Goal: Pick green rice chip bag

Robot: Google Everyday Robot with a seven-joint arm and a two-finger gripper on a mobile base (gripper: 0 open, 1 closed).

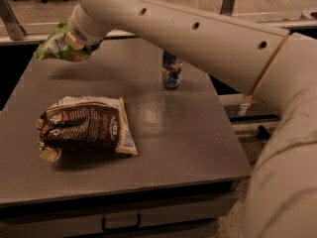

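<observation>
Lime foil at far-left edge of table [188,133]: green rice chip bag [51,47] hangs clear of the surface w/ shadow under it, gripper [70,42] fingers clamped on its right end. Brown snack bag [84,125] lies front-left; blue can [171,71] upright mid-back, well apart.

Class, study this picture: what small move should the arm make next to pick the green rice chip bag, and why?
Probably lift straight up: the gripper sits at the green rice chip bag at the far left corner of the table, well apart from the brown bag and can.
</observation>
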